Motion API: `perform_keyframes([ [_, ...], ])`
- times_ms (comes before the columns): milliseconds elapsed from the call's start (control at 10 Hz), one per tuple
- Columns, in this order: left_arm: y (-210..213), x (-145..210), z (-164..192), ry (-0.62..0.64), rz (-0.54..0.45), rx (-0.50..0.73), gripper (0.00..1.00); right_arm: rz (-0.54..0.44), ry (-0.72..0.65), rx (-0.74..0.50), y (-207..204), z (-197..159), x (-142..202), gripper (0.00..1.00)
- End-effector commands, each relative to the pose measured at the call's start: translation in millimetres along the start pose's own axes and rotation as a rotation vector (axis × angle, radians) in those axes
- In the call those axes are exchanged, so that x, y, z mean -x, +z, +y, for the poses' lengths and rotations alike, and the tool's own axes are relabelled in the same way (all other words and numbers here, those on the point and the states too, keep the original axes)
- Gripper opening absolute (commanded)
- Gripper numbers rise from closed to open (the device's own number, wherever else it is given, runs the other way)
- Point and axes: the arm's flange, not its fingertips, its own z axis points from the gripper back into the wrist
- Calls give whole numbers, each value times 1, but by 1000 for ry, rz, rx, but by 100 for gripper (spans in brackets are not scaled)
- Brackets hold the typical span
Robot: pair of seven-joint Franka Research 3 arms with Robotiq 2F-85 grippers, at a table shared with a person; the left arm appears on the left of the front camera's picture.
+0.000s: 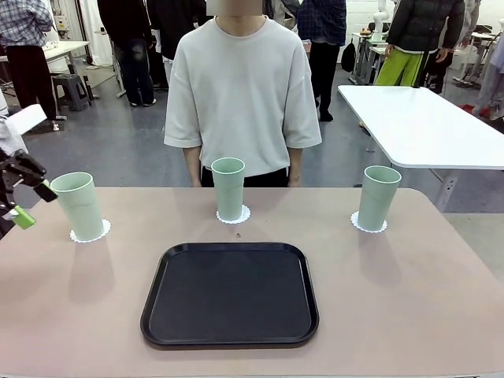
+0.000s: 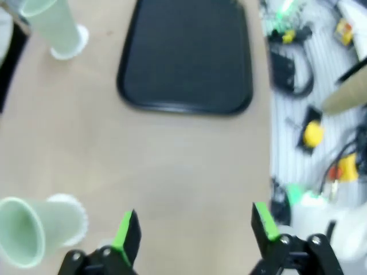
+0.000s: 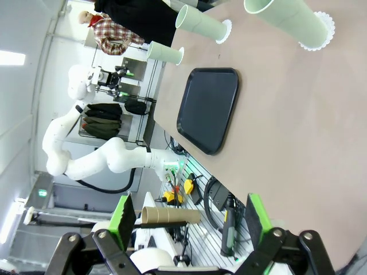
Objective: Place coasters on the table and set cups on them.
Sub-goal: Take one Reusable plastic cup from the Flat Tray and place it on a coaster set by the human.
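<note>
A busy workshop lies behind the beige table [image 1: 409,283], where a person [image 1: 242,87] stands at the far edge. Three cups [image 1: 228,188] each stand upright on a coaster [image 1: 89,231], spread left, middle and right, so the layout looks finished. The black tray [image 1: 230,294] sits bare in front. The left gripper [image 2: 195,229] hangs beside the left cup, fingers spread and holding nothing, apparently clear of it; the right gripper [image 3: 189,220] is likewise spread wide, off the table's edge.

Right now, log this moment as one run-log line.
cups: three, each on a coaster | tray: bare | left claw: open, holds nothing | right claw: open, holds nothing
</note>
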Motion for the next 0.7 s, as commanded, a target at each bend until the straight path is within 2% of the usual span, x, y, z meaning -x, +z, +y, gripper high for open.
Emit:
perform_keyframes([
  [0, 8, 8, -10, 485, -308, 39, 100, -2, 1, -9, 1, 0, 1, 100],
  [200, 3, 20, -9, 731, -349, 122, 100, -2, 1, -9, 1, 0, 1, 100],
  [300, 8, 24, -8, 808, -412, 116, 100, -2, 1, -9, 1, 0, 1, 100],
  [400, 8, 32, -2, 863, -434, 51, 100, -2, 1, -9, 1, 0, 1, 100],
  [600, -1, 42, 2, 936, -376, 93, 100, -2, 1, -9, 1, 0, 1, 100],
])
